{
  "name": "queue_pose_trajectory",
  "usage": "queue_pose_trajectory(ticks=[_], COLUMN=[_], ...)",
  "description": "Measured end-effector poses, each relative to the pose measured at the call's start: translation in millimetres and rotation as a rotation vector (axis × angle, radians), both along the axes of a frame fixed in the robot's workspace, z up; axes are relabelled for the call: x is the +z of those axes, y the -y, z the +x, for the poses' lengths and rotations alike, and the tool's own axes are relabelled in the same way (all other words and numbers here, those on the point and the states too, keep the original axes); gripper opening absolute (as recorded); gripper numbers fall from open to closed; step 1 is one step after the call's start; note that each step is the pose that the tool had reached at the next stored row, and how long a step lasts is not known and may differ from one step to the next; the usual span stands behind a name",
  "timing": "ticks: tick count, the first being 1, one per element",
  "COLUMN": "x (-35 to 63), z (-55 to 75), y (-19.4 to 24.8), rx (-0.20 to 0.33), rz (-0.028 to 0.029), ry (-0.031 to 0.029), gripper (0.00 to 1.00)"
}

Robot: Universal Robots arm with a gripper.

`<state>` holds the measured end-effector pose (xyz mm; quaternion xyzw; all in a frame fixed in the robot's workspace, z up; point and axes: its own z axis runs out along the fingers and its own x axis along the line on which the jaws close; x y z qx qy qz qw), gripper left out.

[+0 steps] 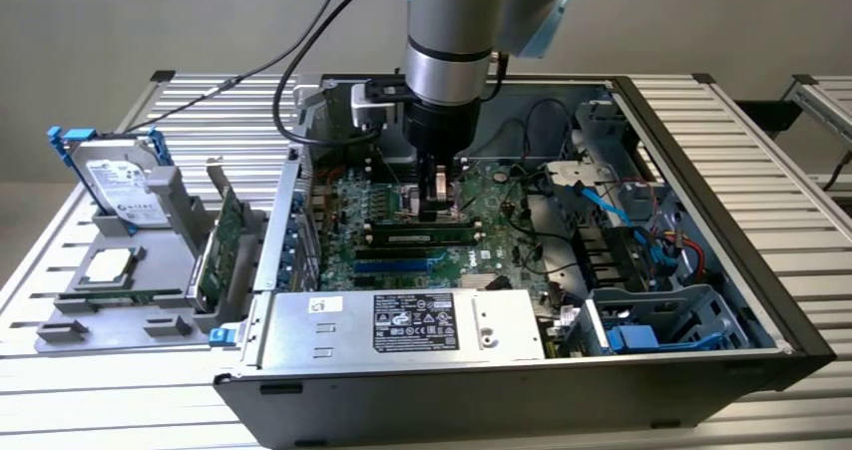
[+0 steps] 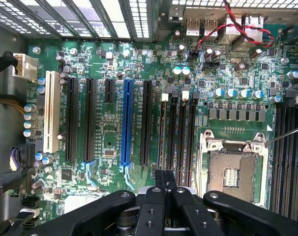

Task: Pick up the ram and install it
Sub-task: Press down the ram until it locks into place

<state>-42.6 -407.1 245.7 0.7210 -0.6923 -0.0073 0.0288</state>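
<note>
The gripper [image 2: 164, 189] hangs over the motherboard [image 2: 139, 123] inside the open computer case [image 1: 785, 340], its fingers [image 2: 159, 179] nearly closed above the memory slots [image 2: 177, 132]. They clamp nothing. A long, thin green ram [image 1: 423, 236] lies seated in a slot on the motherboard, just below the gripper [image 1: 433, 206]. Beside the case, a grey tray [image 1: 120, 320] holds a hard drive [image 1: 118, 186] and a green expansion card [image 1: 226, 235].

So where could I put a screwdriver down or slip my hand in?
Bare ribbed table runs beside the computer case on the exterior view's right, and behind the hard drive. Crowded: the motherboard beneath the hand, and the cabled drive bays.
</note>
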Motion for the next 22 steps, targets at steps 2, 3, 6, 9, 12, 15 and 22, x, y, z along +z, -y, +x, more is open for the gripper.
queue_pose_trajectory(ticks=[2,3,6,9,12,15,22], x=[0.0,0.0,0.1,0.0,0.0,0.0,0.0], z=[0.0,0.0,0.0,-0.1,0.0,0.0,0.0], y=[0.0,0.0,1.6,2.7,2.8,2.8,2.8], rx=[0.0,0.0,-0.012,-0.035,-0.066,-0.104,-0.207], rz=[0.0,0.0,-0.0002,0.0,0.0001,0.0,0.0], ry=[0.0,0.0,-0.0001,0.0,0.0,0.0,0.0], gripper=[0.11,0.11,0.11,0.11,0.11,0.11,0.11])
